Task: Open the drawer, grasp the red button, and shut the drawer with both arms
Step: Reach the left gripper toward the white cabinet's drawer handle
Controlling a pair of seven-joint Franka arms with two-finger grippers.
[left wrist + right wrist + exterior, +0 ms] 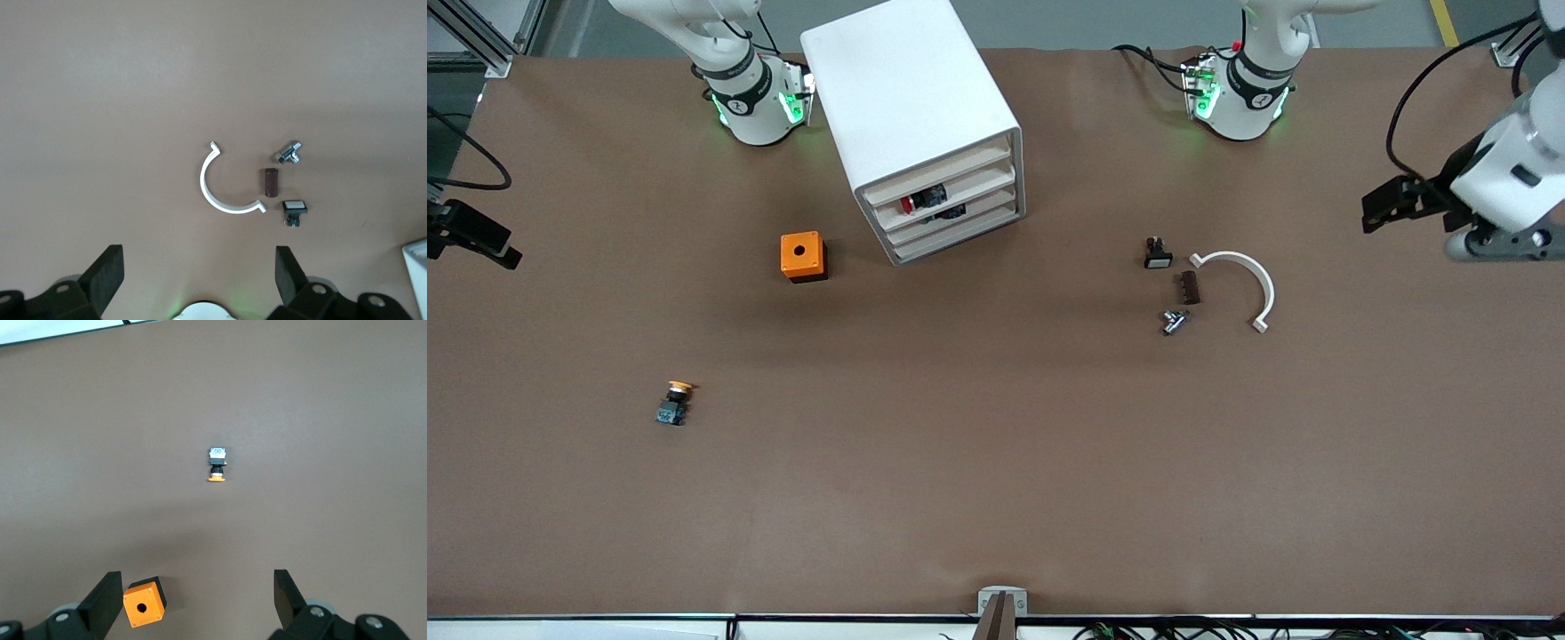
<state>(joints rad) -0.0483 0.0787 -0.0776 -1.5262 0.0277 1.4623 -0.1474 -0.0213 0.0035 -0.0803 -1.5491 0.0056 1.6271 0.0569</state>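
Table of brown matting (996,462), seen from the front: my white round-cornered cabinet (911,116) holds four shallow white drawers (947,197), all pushed in, the small red-capped button (908,204) lying inside one. My left gripper (1392,203) hangs high at its end of the table. Left wrist view: my black fingers (107,277) spread wide over a white curved bracket (220,187). Right wrist view: my right gripper (193,603) hangs fingers apart, empty, above an orange box with a hole (143,602) and an orange-capped button (217,464).

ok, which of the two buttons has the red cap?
The button inside the cabinet, in its second drawer from the top. The one lying on the table is orange-capped.
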